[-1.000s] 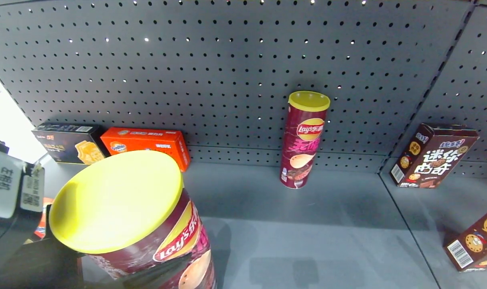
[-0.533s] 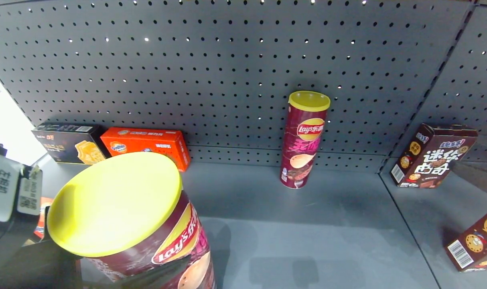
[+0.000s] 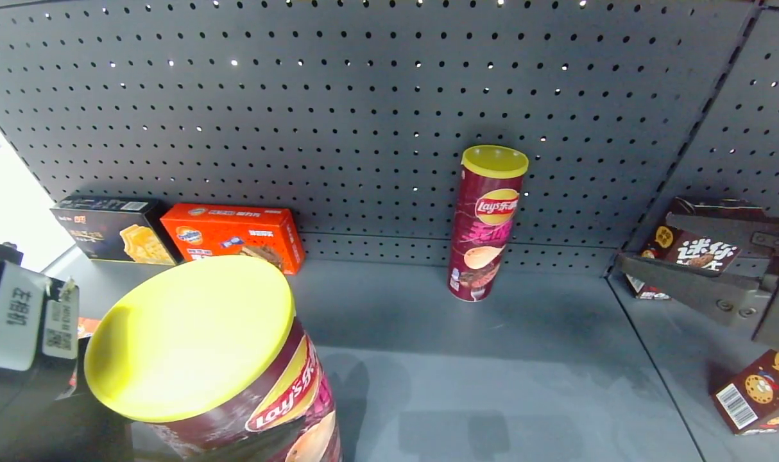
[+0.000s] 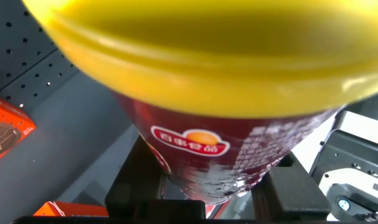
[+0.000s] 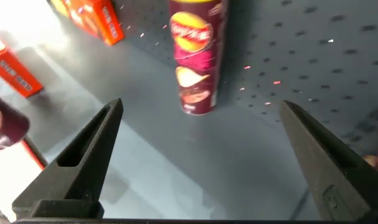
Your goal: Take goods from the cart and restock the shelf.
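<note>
Grey right gripper (image 3: 644, 239) entered, jaws apart | chips can (image 3: 222, 366) slightly lower

Left tool (image 4: 210, 194): we are clamping its two fingers against the body of the chip can (image 3: 222, 359), low on our near left side. Right tool (image 3: 649, 242): we are holding it out on our right, fingers spread wide apart.
</note>
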`<state>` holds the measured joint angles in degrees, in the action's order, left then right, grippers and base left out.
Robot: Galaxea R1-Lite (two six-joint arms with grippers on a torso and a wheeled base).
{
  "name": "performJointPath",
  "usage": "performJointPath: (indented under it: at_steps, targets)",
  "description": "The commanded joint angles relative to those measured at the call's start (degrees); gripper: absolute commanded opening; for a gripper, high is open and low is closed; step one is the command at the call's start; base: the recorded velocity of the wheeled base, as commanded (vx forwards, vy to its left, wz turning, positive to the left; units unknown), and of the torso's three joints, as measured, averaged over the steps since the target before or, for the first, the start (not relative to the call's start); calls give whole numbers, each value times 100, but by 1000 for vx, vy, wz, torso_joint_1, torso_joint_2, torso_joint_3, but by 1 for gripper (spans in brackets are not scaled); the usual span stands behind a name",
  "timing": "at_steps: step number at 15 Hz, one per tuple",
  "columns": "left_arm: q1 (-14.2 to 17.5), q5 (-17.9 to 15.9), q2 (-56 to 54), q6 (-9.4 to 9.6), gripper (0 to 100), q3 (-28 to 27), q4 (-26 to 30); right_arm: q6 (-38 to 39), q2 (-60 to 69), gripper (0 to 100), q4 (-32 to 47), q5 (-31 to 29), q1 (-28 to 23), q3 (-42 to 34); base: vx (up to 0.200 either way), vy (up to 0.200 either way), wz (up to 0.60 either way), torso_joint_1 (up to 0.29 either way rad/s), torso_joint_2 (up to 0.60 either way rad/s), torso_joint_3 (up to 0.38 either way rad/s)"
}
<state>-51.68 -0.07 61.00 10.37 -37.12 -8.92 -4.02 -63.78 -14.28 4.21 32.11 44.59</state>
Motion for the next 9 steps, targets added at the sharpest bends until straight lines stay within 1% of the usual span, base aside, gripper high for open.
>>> performJointPath:
  at_steps: [1,9]
  targets:
    - [0,-1,17,0,0,-6,-4,-2,-451,100,-49,-43,146,23,0,0,0,0,0,0]
    - [17,-1,17,0,0,-32,-4,24,-970,100,-102,-51,129,120,0,0,0,0,0,0]
